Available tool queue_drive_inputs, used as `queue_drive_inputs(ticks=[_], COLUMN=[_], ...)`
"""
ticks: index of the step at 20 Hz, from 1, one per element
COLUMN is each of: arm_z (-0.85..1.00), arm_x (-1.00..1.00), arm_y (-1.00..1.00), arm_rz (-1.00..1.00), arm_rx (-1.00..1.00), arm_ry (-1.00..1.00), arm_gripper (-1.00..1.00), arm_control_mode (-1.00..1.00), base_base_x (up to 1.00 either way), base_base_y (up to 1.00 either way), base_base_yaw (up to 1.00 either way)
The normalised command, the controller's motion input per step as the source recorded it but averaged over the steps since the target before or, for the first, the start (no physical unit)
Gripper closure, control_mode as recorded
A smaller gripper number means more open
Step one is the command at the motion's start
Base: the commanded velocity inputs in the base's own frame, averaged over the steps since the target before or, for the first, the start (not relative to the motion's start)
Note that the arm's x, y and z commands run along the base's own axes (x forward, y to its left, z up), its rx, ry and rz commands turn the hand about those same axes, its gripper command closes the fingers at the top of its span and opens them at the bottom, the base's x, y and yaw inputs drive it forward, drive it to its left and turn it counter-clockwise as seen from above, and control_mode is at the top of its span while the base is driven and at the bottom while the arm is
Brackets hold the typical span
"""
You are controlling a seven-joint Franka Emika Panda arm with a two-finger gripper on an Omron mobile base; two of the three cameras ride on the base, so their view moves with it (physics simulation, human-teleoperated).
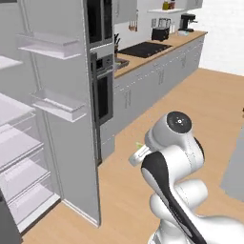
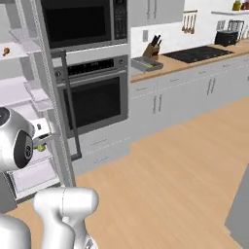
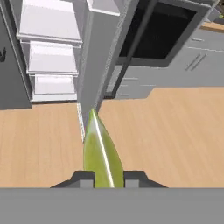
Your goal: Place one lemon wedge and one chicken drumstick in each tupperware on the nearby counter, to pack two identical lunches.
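A yellow-green lemon wedge [image 3: 99,148] stands on edge between my two dark finger tips, and my gripper [image 3: 105,178] is shut on it. From the left base view the gripper [image 1: 138,155] sticks out leftward from the white wrist, with a sliver of the wedge [image 1: 139,145] at its tip. In the right base view the gripper [image 2: 43,138] and wedge [image 2: 41,146] sit low beside the open fridge. A reddish-brown chicken drumstick [image 2: 6,50] lies on an upper fridge shelf. One grey tupperware [image 2: 147,63] rests on the wooden counter [image 2: 194,62] just right of the oven.
The open fridge [image 1: 47,109] with white shelves stands to the left, its door edge [image 3: 94,65] close ahead of the hand. A wall oven [image 2: 95,99] and microwave [image 2: 80,22] stand beside it. A black cooktop [image 2: 204,52], knife block [image 2: 151,48] and toaster [image 1: 159,33] are on the counter. Wooden floor [image 2: 185,160] stretches to the right.
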Motion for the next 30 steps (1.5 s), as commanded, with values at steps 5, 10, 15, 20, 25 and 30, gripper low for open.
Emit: queue_drive_inputs(ticks=[5, 10, 15, 20, 25, 30], arm_z=[0.00, 0.00, 0.00, 0.00, 0.00, 0.00], arm_x=[0.00, 0.00, 0.00, 0.00, 0.00, 0.00], arm_y=[0.00, 0.00, 0.00, 0.00, 0.00, 0.00], arm_rz=[0.00, 0.00, 0.00, 0.00, 0.00, 0.00], arm_rx=[0.00, 0.00, 0.00, 0.00, 0.00, 0.00], arm_ry=[0.00, 0.00, 0.00, 0.00, 0.00, 0.00], arm_gripper=[1.00, 1.00, 1.00, 1.00, 1.00, 1.00], arm_control_mode=[1.00, 1.00, 1.00, 1.00, 1.00, 1.00], base_base_x=[0.80, 1.00, 1.00, 1.00, 1.00, 1.00], base_base_y=[-1.00, -0.35, 0.00, -0.05, -0.16, -0.14], base_base_yaw=[-0.44, 0.02, 0.17, 0.21, 0.20, 0.19])
